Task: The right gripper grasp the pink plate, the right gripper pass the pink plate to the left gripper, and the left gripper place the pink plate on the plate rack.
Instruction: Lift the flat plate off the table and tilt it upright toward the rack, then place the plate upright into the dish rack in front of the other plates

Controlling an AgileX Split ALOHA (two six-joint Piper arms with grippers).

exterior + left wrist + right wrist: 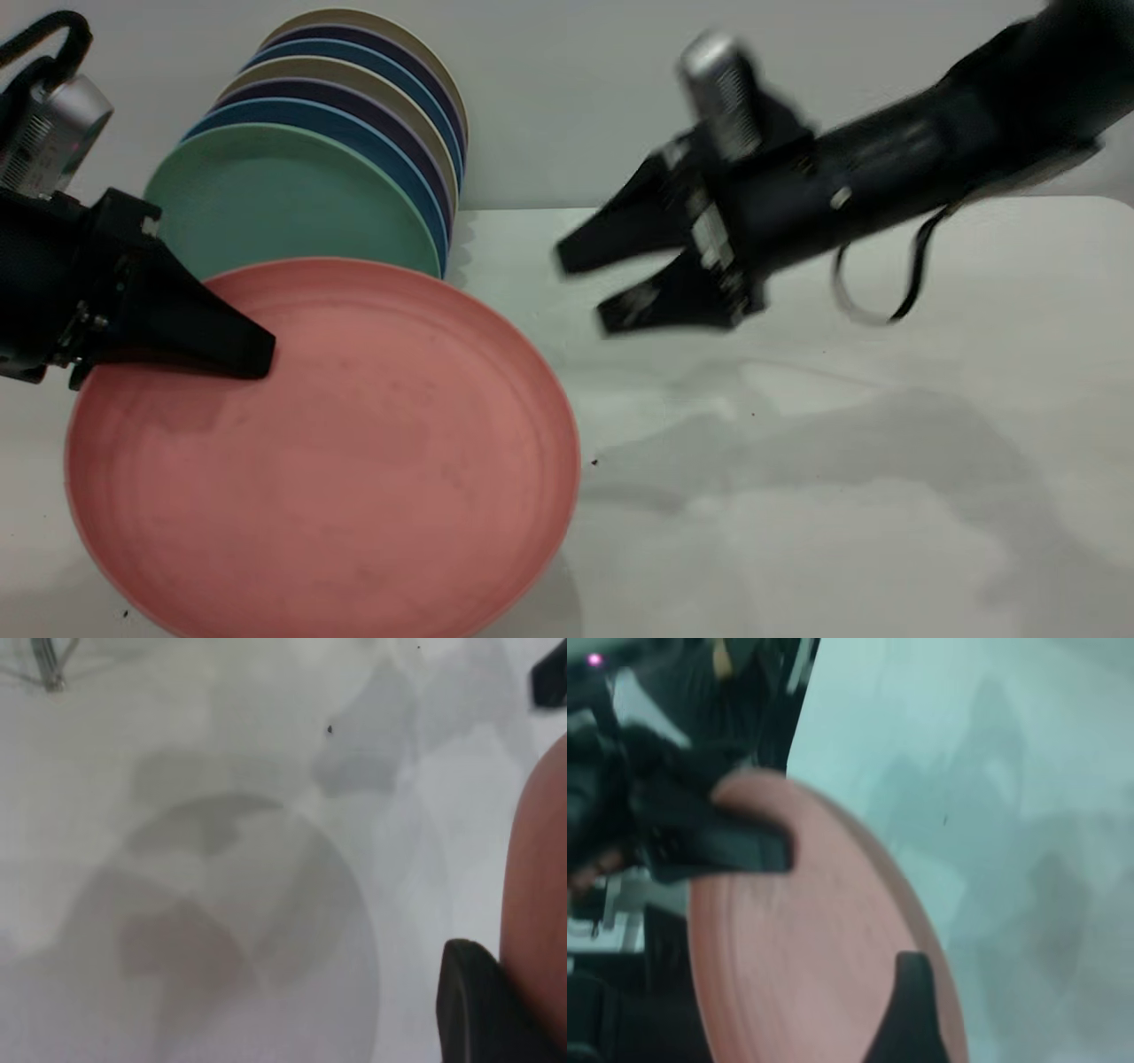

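Handover done w/ plate now on the left side; racking is next.

Your left gripper, the black wedge one on the boxy wrist at 9 o'clock in the exterior view, has its jaws clamped on the rim of the round matte salmon-pink plastic plate, held tilted above the pale grey worktop. Your right gripper, the black wedge on the long arm at approx 2 o'clock, is clear of the plate w/ jaws spread and empty. Behind the pink plate at 11 o'clock stand a green plate and other stacked plates on edge. Only a corner of the thin silver wire plate rack shows, in the left wrist view. Next, I'd judge, you need to swing the left arm over and drop the plate edge-down btwn two loops.
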